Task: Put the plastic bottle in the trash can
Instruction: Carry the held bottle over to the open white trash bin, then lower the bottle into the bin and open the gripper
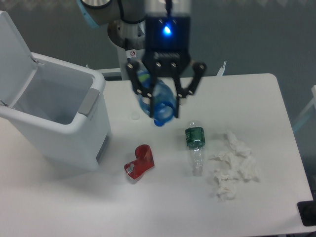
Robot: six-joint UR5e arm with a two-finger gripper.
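The end effector [163, 98] hangs above the white worktop [266, 98], clenched around a clear blue plastic bottle [159, 101] that sits tilted between its black fingers [189, 86]. A blue light glows on the wrist housing above the fingers. The bottle is in the air, off the worktop, to the right of the trash can [59, 118] and not over its opening. The trash can stands at the left edge of the worktop with its white flip lid [12, 49] swung up and back, leaving the inside open; a grey panel shows at the right side of its rim.

On the worktop below and right of the end effector lies a second clear bottle with a green label [195, 145], its length running towards the camera. Just right of it sits a heap of crumpled white tissue [232, 168]. A crushed red can [139, 163] lies near the front corner of the trash can. The arm's white base column [132, 61] rises behind the worktop.
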